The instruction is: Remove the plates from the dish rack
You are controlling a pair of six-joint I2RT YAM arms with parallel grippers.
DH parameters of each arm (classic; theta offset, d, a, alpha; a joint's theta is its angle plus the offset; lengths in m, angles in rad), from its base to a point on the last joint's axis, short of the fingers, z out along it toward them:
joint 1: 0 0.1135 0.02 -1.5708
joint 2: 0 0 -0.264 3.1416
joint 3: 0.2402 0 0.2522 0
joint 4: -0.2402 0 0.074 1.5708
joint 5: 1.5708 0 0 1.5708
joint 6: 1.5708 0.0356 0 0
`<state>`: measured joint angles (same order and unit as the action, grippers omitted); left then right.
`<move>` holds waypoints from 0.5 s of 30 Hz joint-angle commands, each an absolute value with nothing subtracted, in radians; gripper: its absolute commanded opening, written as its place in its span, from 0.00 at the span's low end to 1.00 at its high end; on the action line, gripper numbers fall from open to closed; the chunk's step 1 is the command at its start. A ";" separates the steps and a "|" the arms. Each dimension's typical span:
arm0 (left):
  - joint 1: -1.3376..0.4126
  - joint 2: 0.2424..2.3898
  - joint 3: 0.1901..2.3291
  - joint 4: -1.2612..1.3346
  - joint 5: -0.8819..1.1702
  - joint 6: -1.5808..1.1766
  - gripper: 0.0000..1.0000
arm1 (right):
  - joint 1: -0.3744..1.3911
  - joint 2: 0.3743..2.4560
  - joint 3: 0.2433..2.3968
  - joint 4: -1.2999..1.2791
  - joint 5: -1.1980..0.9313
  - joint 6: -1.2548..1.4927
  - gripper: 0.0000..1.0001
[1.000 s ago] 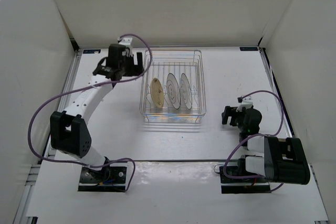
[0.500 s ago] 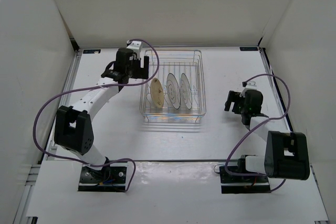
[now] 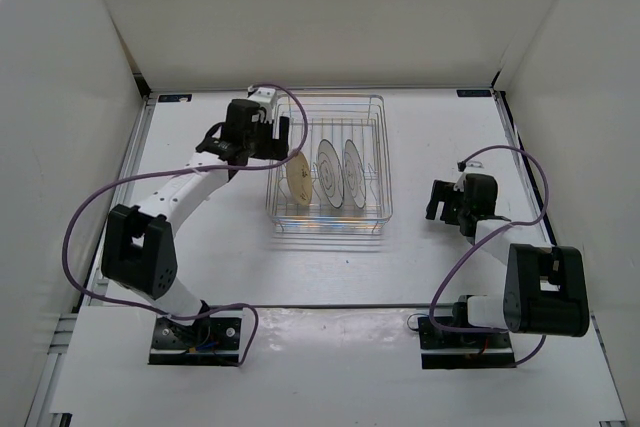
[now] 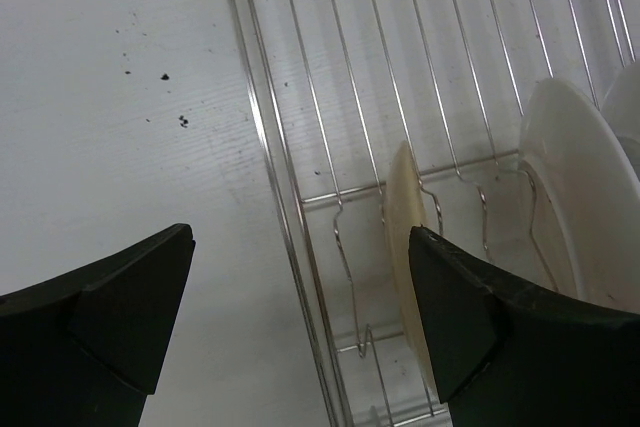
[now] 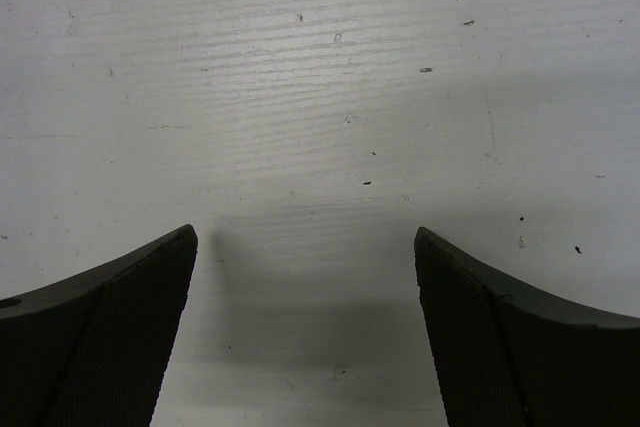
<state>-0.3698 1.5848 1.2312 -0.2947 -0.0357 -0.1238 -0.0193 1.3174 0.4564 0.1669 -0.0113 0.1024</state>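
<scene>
The silver wire dish rack [image 3: 330,100] stands at the table's middle back. Three plates stand on edge in its dividers: a golden-tan plate [image 3: 297,177] on the left and two white plates [image 3: 329,173] [image 3: 352,173] to its right. My left gripper [image 3: 275,133] is open above the rack's left rim. In the left wrist view the left gripper [image 4: 300,292] straddles the rim wire [image 4: 262,137], with the tan plate [image 4: 405,237] just inside the right finger [image 4: 475,317] and a white plate [image 4: 565,177] beyond. My right gripper [image 3: 440,199] is open and empty right of the rack, over bare table [image 5: 305,287].
White walls enclose the table on the left, back and right. Purple cables loop from both arms. Bare white tabletop lies left of the rack [image 3: 215,227] and between the rack and the right arm [image 3: 410,237].
My left gripper has moved right, from beside the rack to over its left rim by the tan plate. My right gripper moved away from its base, then back a little.
</scene>
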 commanded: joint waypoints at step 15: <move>-0.515 1.610 1.338 -0.512 -0.129 -0.101 0.99 | -0.021 1.347 0.506 0.129 -0.044 0.106 0.90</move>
